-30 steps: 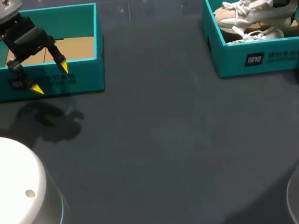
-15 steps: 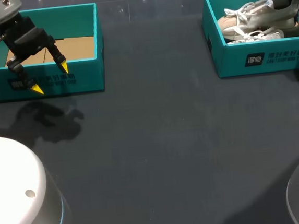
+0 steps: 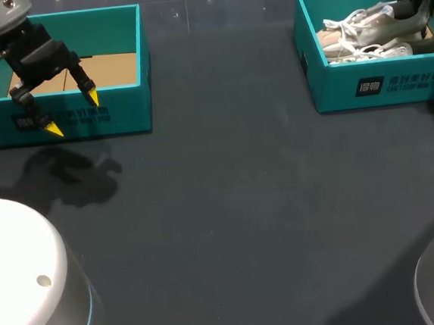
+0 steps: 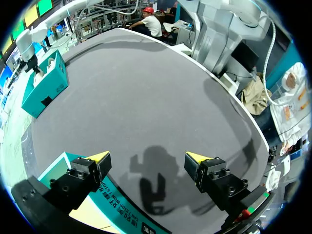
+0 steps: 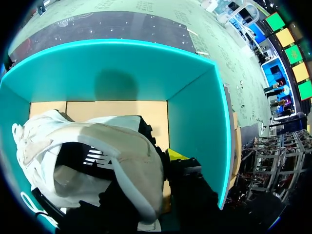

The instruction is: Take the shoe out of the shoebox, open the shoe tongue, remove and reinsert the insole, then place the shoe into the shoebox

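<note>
While my right gripper (image 5: 137,158) clamps the sneaker (image 5: 63,131) inside its shoebox (image 5: 117,68), my left gripper (image 4: 148,161) hangs wide open above the second shoebox (image 4: 111,201).

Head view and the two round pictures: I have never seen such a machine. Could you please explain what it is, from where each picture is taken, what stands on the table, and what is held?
This is a robot with two arms at a dark table. Each arm ends in a gripper, a hand of two fingers with yellow tips. The head view looks down from above and behind the robot. Each round picture comes from a camera on one wrist, looking out along that arm's fingers. The left gripper hangs open and holds nothing. It is over the left box, which is teal and shows only its cardboard floor. The right gripper is down inside the right box, also teal. It appears to grip a pale shoe at the heel, though the shoe hides one finger. A second shoe lies beside it in that box.
</note>
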`<state>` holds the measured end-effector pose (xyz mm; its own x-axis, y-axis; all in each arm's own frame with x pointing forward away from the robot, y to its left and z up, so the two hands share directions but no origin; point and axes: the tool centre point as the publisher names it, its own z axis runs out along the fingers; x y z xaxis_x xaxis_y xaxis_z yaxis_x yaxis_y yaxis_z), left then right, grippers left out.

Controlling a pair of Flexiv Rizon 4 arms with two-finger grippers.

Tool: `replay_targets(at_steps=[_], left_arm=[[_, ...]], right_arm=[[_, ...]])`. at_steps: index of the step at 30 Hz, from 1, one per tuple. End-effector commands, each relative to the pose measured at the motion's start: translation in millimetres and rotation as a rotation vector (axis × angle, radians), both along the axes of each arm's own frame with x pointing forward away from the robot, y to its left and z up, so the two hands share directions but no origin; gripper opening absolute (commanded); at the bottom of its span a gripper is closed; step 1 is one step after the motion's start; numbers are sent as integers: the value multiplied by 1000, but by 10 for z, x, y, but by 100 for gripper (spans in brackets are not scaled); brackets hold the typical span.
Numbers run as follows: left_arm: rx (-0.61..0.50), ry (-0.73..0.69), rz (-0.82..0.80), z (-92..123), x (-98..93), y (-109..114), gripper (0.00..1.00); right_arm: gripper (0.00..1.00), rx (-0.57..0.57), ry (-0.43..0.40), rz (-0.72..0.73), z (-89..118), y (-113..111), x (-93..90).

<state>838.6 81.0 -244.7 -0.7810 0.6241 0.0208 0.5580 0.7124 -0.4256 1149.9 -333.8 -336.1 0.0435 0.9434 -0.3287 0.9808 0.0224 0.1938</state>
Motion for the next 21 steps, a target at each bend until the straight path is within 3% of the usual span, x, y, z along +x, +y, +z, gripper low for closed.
replay_targets(at_steps=[1, 7, 11, 17, 21], left_arm=[[2, -1, -1, 2, 0, 3, 100], [2, -1, -1, 2, 0, 3, 100], [2, -1, -1, 2, 0, 3, 100], [2, -1, -1, 2, 0, 3, 100], [2, -1, -1, 2, 0, 3, 100]], right_arm=[[0, 11, 27, -8, -83, -16, 86], [0, 38, 45, -12, -149, -15, 74], [18, 48, 48, -14, -159, -19, 70], [21, 57, 49, -19, -159, -21, 67], [34, 61, 46, -23, -127, -4, 52]])
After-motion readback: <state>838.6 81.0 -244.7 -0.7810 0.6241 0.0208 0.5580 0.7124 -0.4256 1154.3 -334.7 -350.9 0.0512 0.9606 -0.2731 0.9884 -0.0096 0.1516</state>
